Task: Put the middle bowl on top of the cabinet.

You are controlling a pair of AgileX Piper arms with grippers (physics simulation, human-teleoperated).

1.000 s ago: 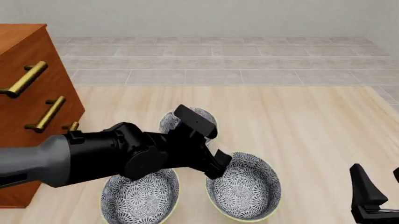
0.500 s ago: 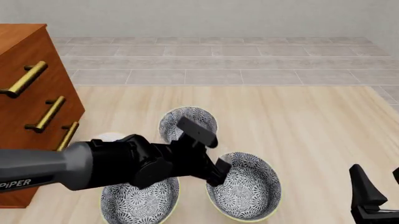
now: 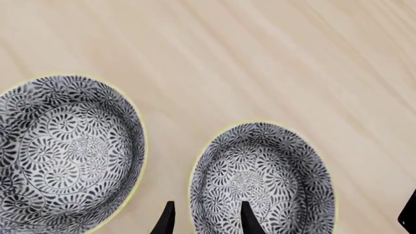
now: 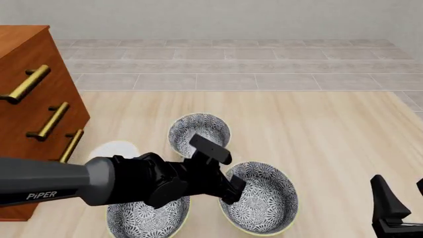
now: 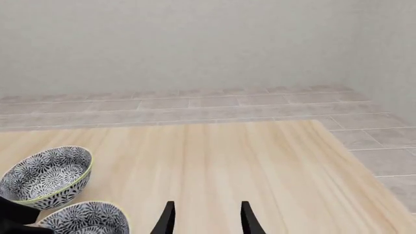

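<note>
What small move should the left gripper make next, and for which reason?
Probably lower the left gripper a little onto the rim of the bowl, then close. Its open fingers straddle that rim, one inside and one outside. How high the tips are above the rim I cannot tell, so it should descend slowly.

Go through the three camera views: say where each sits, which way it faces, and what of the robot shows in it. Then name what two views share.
Front view: fixed above and behind the arms, facing forward and down over the table; the left arm, left pincer and right pincer show.
Left wrist view: behind the left pincer, looking down at two bowls; its fingertips and part of the right pincer show.
Right wrist view: behind the right pincer, facing across the table to the tiled floor and wall; its fingertips and part of the left pincer show.
Shared: the right bowl appears in the front and left wrist views.
</note>
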